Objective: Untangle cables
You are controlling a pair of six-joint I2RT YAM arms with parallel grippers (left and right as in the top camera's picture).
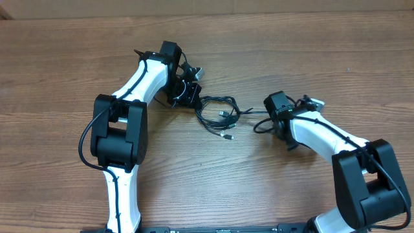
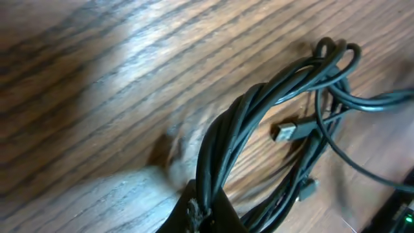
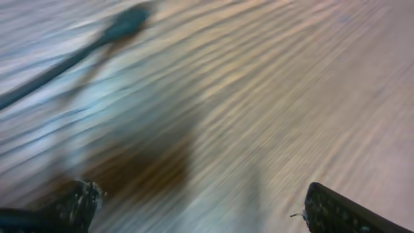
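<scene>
The cables (image 1: 217, 111) lie as a tangle of thin black loops at the middle of the table, with small plugs (image 1: 226, 134) at the near side. My left gripper (image 1: 193, 97) sits at the tangle's left end. In the left wrist view it (image 2: 206, 210) is shut on a bundle of cable strands (image 2: 259, 110), and a silvery plug (image 2: 284, 131) lies beyond. My right gripper (image 1: 272, 123) is to the right of the tangle, beside a loose strand (image 1: 259, 126). Its fingers (image 3: 343, 210) stand wide open over bare wood, and a blurred strand with a plug (image 3: 123, 26) lies far ahead.
The wooden table (image 1: 272, 52) runs on all sides. The two arms' white links (image 1: 139, 84) and black bases (image 1: 116, 129) stand at the near left and near right (image 1: 369, 175).
</scene>
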